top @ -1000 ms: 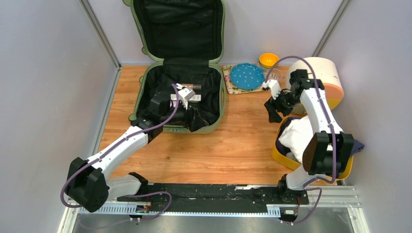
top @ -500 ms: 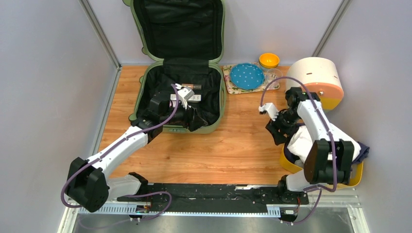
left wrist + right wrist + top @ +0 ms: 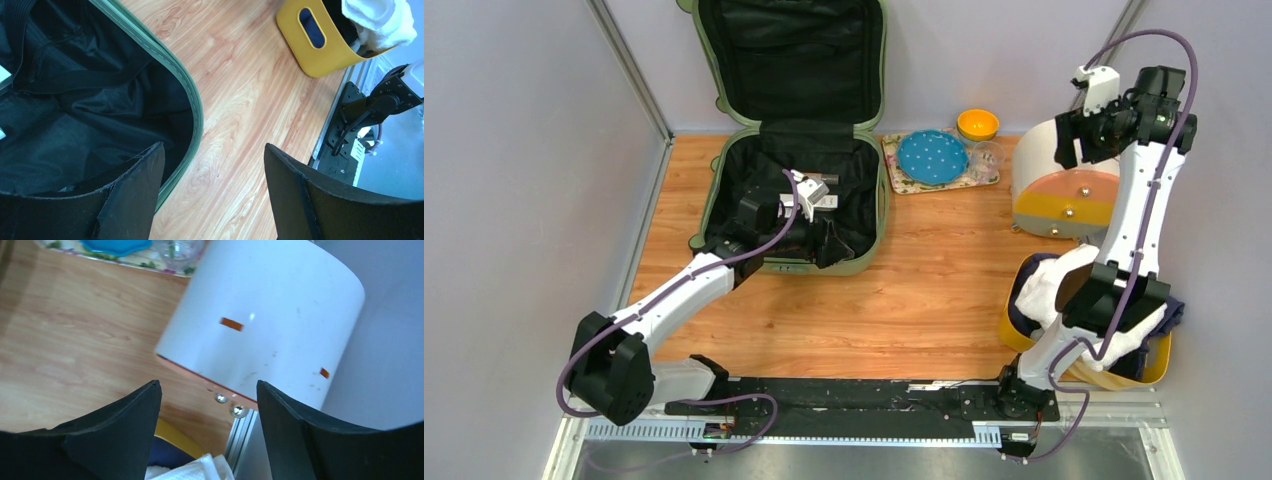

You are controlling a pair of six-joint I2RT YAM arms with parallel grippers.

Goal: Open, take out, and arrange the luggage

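While hovering over the near right rim of the luggage, open at far left, keeps nothing in the left gripper, spread wide. Holds the right gripper above the round white box, likewise parted, empty. Cannot read print on white packets inside.

High fixed overview, both wrist views close, angled down, all sharing tabletop

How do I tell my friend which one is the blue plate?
Find the big green suitcase lying open at the back of the wooden table. Right beside it, on its right, is a flowery mat, and the plate lies on that. It is the only blue thing with white dots; the bowl behind is orange, the cup beside it clear.
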